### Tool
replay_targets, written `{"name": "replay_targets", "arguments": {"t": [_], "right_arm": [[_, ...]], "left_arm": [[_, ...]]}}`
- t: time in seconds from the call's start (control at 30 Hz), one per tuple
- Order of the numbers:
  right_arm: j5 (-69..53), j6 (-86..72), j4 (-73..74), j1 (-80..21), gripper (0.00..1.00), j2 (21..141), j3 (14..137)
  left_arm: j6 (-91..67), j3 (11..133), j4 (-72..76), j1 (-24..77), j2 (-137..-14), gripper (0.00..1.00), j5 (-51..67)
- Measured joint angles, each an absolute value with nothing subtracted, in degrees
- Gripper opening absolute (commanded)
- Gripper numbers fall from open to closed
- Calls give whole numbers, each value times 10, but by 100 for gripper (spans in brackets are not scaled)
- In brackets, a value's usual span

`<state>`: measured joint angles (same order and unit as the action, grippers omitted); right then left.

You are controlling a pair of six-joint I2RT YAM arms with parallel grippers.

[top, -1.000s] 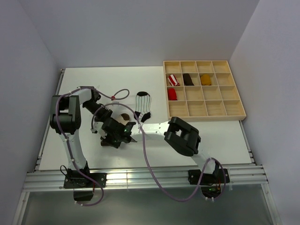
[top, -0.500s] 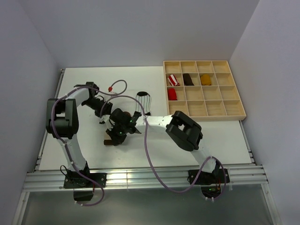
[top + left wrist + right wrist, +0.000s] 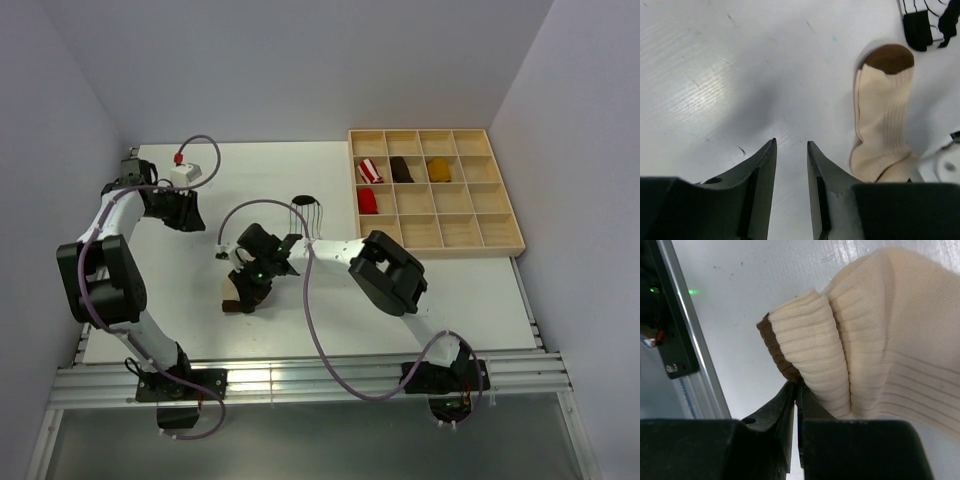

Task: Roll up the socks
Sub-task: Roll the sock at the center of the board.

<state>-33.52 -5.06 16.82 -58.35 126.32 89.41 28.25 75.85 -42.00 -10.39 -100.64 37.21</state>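
Observation:
The cream sock [image 3: 238, 298] with its brown toe [image 3: 888, 57] lies partly folded on the white table. My right gripper [image 3: 798, 383] is shut, pinching the sock's brown band [image 3: 776, 347] at its fingertips; in the top view this gripper [image 3: 250, 283] sits over the sock. My left gripper [image 3: 791, 142] stands open above bare table, nothing between its fingers, to the left of the cream sock [image 3: 883, 120]. From above, the left gripper [image 3: 188, 214] is well off to the left. The black-striped white sock [image 3: 305, 207] lies flat behind the right arm and shows in the left wrist view's top right corner [image 3: 924, 20].
A wooden compartment tray [image 3: 470, 232] stands at the right, holding a red-and-white bundle [image 3: 371, 168], a dark brown bundle [image 3: 401, 170], a mustard bundle [image 3: 438, 169] and a red bundle [image 3: 368, 200]. A metal rail [image 3: 687, 335] runs along the table's near edge.
My left gripper has let go, opened and swung away to the far left. My right gripper has stayed shut and barely moved.

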Motion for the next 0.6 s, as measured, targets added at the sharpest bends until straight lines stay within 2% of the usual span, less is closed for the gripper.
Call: {"name": "replay_targets", "arguments": {"t": [0.2,0.43,0.6], "right_arm": [[-393,-69,218,-565,2,1301,949],[-470,-103,231,-540,3,1325,965],[-513,-125,233,-527,4,1336,966]], "left_arm": [[369,706,-435,-105,-936,39,378],[478,583,-439,-104,-824,50,385],[531,524,-436,-93,-751,53,403]]}}
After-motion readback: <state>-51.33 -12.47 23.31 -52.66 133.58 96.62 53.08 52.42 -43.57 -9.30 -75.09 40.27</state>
